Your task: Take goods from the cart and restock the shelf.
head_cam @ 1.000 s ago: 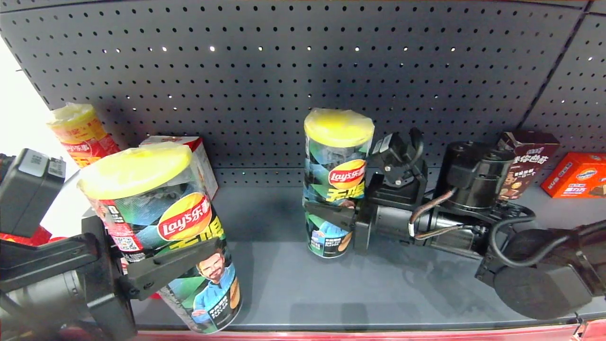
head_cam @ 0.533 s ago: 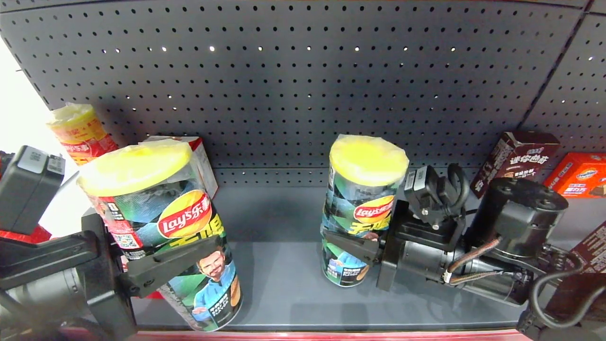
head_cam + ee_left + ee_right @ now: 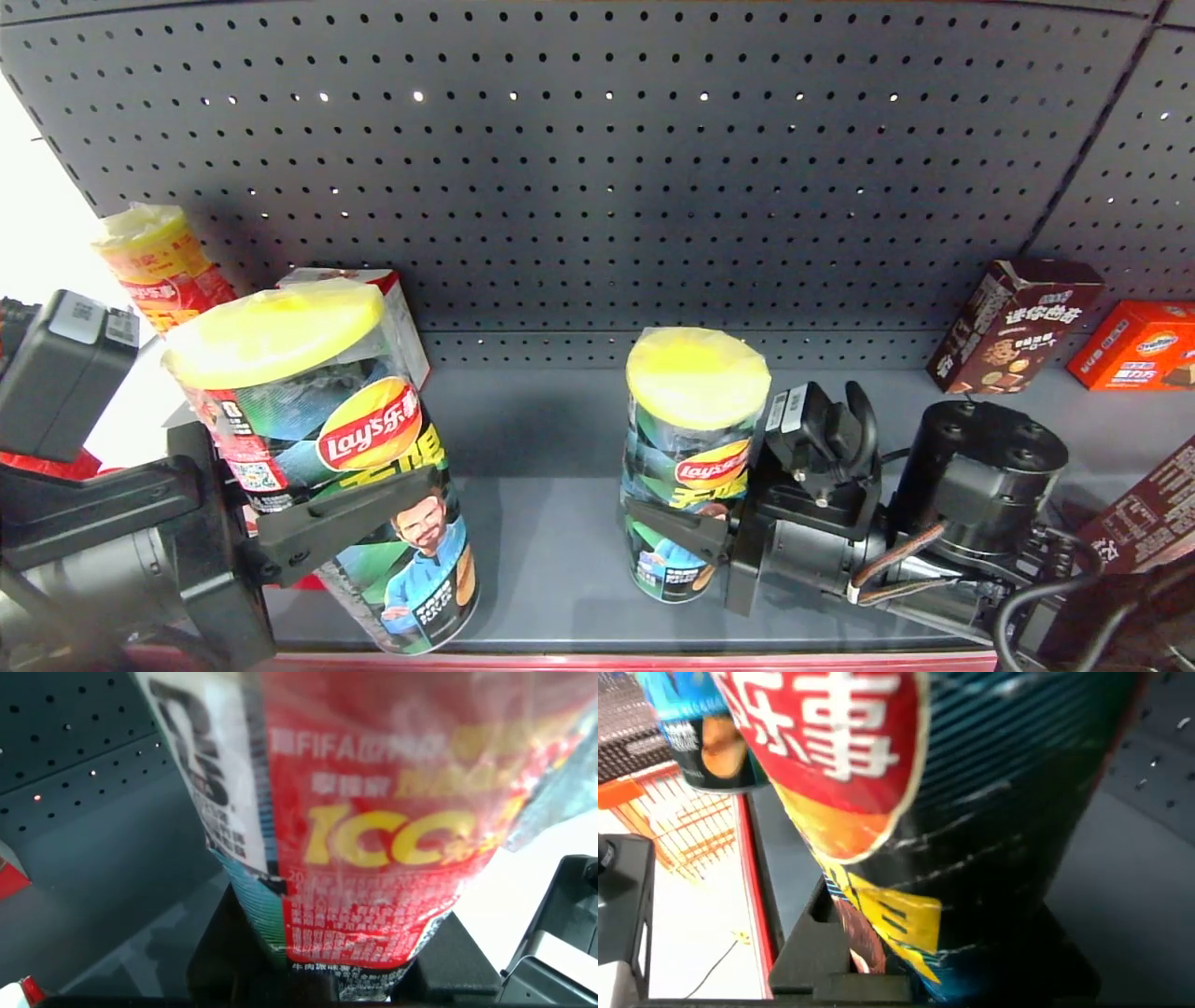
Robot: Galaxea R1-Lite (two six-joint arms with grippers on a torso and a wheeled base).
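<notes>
1. Yellow-lidded, the right chip can (image 3: 691, 467) stood upright over the front half of the shelf (image 3: 560, 551). The right gripper (image 3: 686, 527) had its fingers clamped on the can's lower body. Whether the base touched the board could not be told.
2. The step in hand looked like placing. The can would best be kept vertical and lowered until its base sat flat, back from the red front lip (image 3: 607, 661). Only then should the fingers let go.
3. The right arm lay low and roughly level, coming in from the right side.
4. The left gripper (image 3: 345, 523) gripped the left chip can (image 3: 327, 448), which was tilted over the shelf's front edge, with the arm low at the left.
</notes>
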